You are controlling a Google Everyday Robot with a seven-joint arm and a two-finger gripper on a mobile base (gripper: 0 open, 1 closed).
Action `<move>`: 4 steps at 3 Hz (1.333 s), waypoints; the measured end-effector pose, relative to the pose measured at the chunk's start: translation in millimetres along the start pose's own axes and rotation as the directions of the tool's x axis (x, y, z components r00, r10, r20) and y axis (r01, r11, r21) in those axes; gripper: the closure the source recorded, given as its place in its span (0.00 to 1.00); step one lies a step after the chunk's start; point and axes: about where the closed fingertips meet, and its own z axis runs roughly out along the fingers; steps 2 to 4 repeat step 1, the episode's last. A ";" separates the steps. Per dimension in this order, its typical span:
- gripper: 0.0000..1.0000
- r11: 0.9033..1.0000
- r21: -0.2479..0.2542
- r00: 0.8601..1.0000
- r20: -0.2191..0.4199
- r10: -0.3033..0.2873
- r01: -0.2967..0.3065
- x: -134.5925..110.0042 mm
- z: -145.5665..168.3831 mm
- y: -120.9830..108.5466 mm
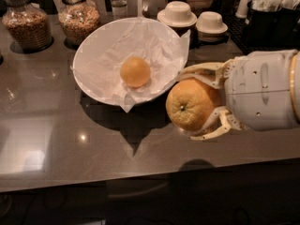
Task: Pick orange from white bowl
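Note:
My gripper comes in from the right and is shut on the orange, a large yellowish-orange fruit with pitted peel and a dark stem dimple. It holds the orange outside the white bowl, just right of its rim and well above the dark counter. The wide bowl is lined with crinkled white paper and tilts toward me. A smaller smooth orange ball lies inside it.
Two glass jars of grain stand at the back left. Two small cream upturned bowls stand behind the gripper. The glossy dark counter's front edge runs across the bottom.

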 end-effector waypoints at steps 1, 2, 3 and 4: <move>1.00 1.000 0.000 1.000 0.000 0.000 0.000 -0.7 0.0 -0.4; 1.00 1.000 0.000 1.000 0.000 0.000 0.000 -0.7 0.0 -0.4; 1.00 1.000 0.000 1.000 0.000 0.000 0.000 -0.7 0.0 -0.4; 1.00 1.000 0.000 1.000 0.000 0.000 0.000 -0.7 0.0 -0.4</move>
